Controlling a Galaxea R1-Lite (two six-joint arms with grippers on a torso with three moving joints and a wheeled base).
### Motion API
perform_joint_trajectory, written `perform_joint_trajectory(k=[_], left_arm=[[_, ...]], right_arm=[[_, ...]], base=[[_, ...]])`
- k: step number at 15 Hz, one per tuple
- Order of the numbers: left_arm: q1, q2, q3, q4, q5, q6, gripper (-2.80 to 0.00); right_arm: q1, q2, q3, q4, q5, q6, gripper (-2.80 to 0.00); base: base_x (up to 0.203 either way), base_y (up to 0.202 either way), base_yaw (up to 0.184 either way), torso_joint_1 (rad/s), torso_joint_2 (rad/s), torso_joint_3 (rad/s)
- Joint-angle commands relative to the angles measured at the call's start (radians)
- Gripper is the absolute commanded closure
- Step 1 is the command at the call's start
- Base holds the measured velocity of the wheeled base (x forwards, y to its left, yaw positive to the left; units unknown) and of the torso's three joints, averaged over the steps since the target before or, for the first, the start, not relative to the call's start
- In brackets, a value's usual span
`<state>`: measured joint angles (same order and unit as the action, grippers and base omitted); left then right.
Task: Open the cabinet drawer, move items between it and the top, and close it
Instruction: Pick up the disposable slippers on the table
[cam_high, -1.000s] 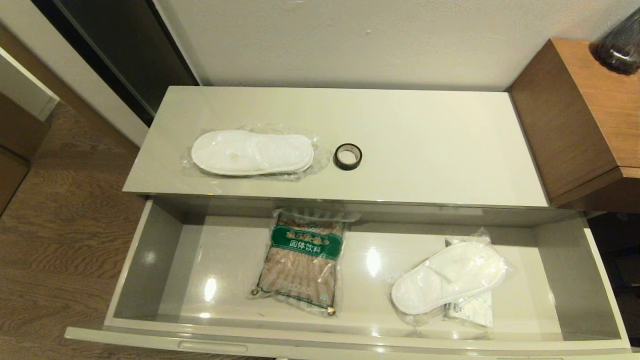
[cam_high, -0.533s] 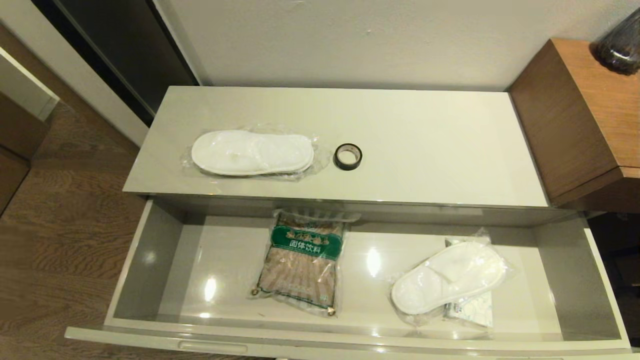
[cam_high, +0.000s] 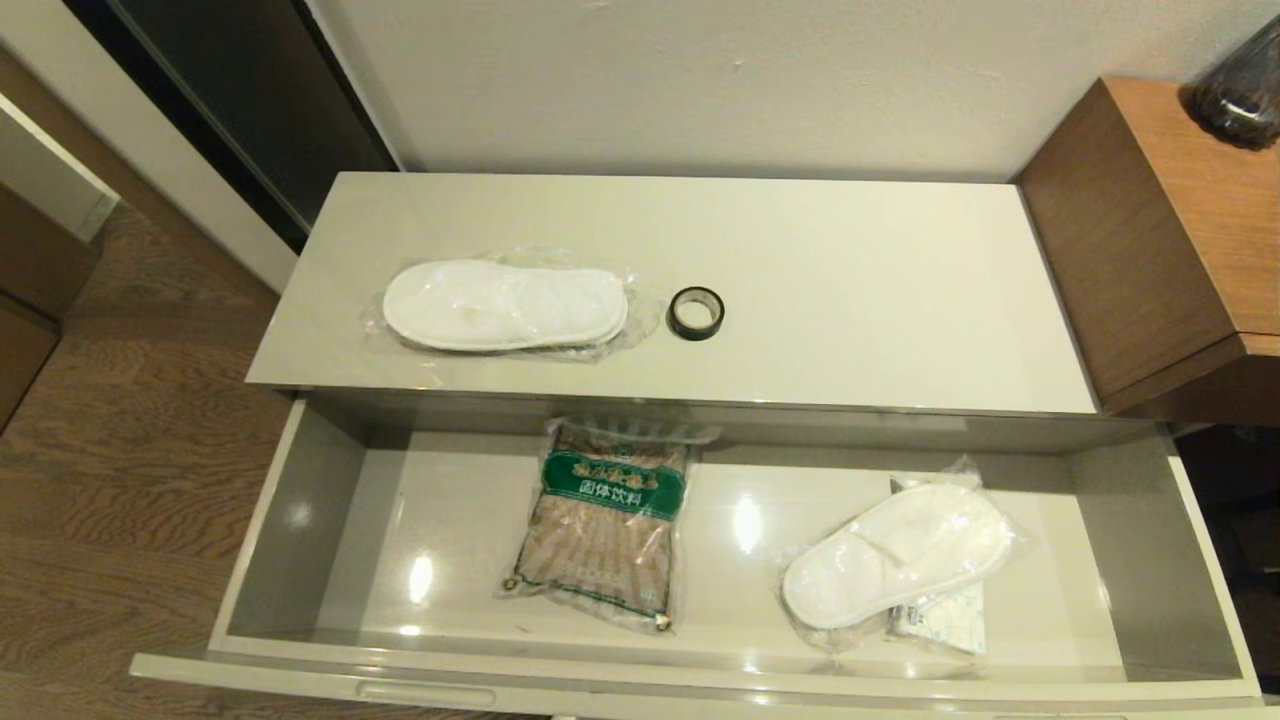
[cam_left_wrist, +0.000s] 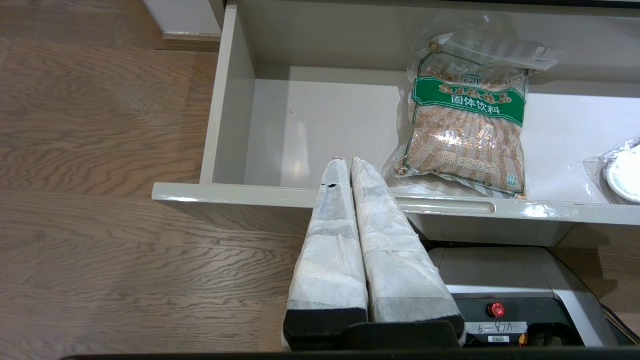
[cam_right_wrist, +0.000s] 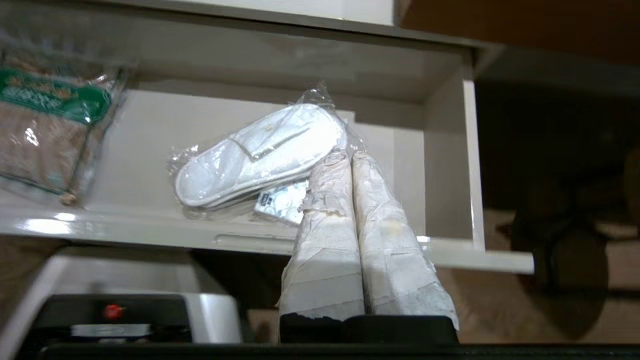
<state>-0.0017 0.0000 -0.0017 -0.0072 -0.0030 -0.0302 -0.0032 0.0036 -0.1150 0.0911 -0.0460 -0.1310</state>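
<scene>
With the drawer (cam_high: 300, 520) open, you have one slipper pair (cam_high: 505, 305) and the tape roll (cam_high: 696, 312) on the tabletop (cam_high: 880, 290), the other slipper pair (cam_high: 895, 555) inside; transfers and closing remain, both claws (cam_left_wrist: 348, 161) (cam_right_wrist: 346, 155) pressed closed, empty, before the drawer.

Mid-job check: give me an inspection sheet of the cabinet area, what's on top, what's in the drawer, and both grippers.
Surface: cabinet top, glossy, drawer pulled open below it.
Job's things: bagged slippers and tape roll on the top; second slipper bag in the drawer, lying over a white packet.
Clutter: brown bag in the drawer.
Grippers: left gripper and right gripper before the drawer front, jaws shut, empty.
Cables: dark cables beside the robot's base.
Surroundings: wooden unit, wood floor.
</scene>
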Motion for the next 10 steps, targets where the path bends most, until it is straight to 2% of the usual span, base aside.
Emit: perform_joint_trajectory(k=[1,3,10], left_arm=[[0.0,0.0,0.0,0.0,0.0,0.0,0.0],[0.0,0.0,0.0,0.0,0.0,0.0,0.0],[0.0,0.0,0.0,0.0,0.0,0.0,0.0]], right_arm=[[0.0,-0.003,0.121,-0.156,0.026,-0.029,0.0],[0.0,-0.004,0.111,-0.133,0.076,-0.05,0.0],[0.0,-0.004,0.115,-0.151,0.075,-0.022,0.0]], base=[[0.0,0.0,0.0,0.0,0.0,0.0],[0.0,0.0,0.0,0.0,0.0,0.0],[0.0,0.0,0.0,0.0,0.0,0.0]])
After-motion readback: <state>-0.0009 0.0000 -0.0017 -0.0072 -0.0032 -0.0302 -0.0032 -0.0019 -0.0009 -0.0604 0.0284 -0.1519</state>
